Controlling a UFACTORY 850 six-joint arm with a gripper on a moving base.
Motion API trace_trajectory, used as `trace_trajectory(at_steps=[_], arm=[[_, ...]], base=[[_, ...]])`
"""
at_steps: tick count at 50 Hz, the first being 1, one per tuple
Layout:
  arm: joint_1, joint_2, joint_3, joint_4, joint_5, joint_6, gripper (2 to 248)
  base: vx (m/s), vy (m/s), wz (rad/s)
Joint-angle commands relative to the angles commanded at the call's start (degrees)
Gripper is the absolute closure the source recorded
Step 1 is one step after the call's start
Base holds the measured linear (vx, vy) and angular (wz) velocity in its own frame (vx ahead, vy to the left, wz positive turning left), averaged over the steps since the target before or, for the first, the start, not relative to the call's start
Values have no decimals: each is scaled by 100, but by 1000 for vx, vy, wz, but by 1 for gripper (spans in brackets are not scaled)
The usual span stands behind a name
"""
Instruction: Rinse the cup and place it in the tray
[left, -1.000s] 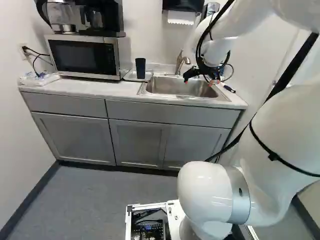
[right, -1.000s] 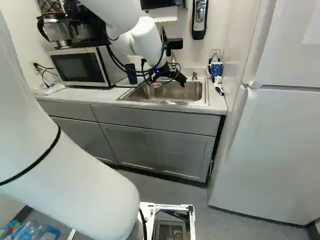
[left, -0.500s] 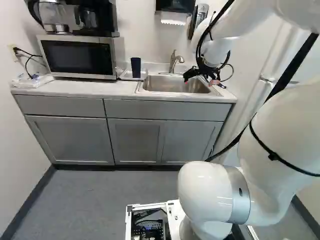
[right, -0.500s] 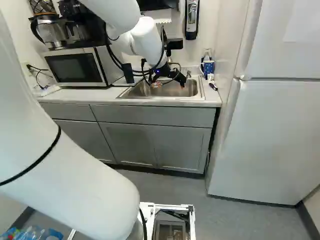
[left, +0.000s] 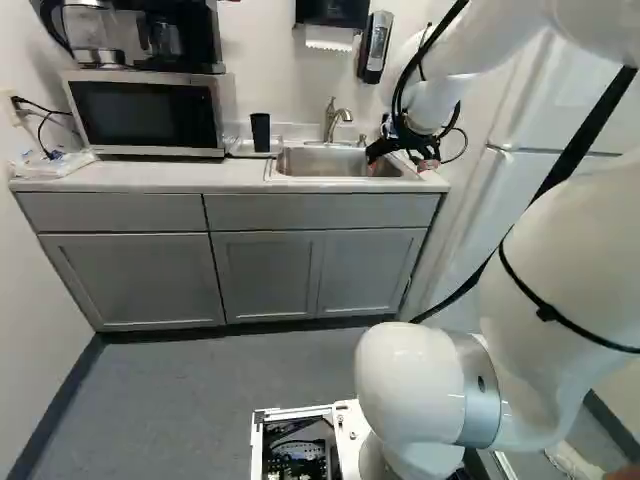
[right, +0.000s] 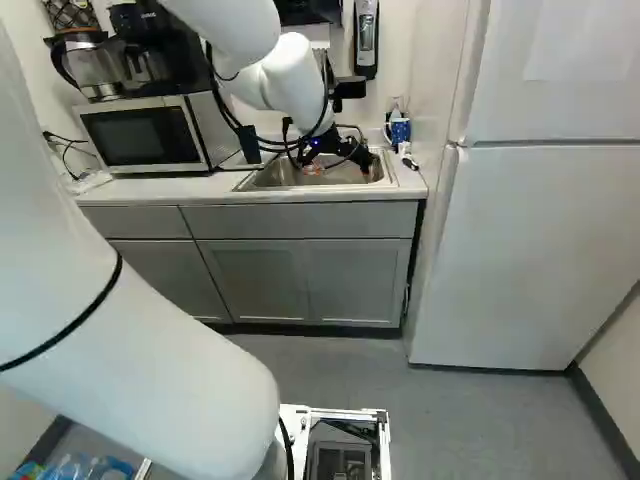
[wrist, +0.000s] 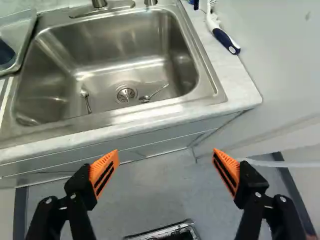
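The cup (left: 260, 132) stands upright in the tray (wrist: 21, 30) beside the sink (wrist: 115, 42), presumably to drain (rinsed, I'd guess), while the gripper (wrist: 165, 151) hangs with fingers wide around nothing, its grip likely unneeded.

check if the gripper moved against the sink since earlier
Yes, in the left base view the gripper is farther right against the sink; the base has moved.

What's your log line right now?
black orange-padded tool: open, empty | dark-blue cup: in pale shallow tray | two silver metal spoons: in grey steel sink
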Motion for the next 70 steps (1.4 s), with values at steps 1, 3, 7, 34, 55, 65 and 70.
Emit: trace_trajectory(at_steps=[1,3,7,34,55,65,70], arm=[[0,0,0,0,0,0,3],[0,0,0,0,0,0,3],[0,0,0,0,0,0,3],[0,0,0,0,0,0,3],[3,2,10,0,15,1,3],[20,10,61,-2,90,4,3],[34,18,103,-3,152,7,3]], base=[[-171,46,-35],[-149,46,-4],[-151,49,-6],[-72,24,0],[0,0,0],[0,0,0],[0,0,0]])
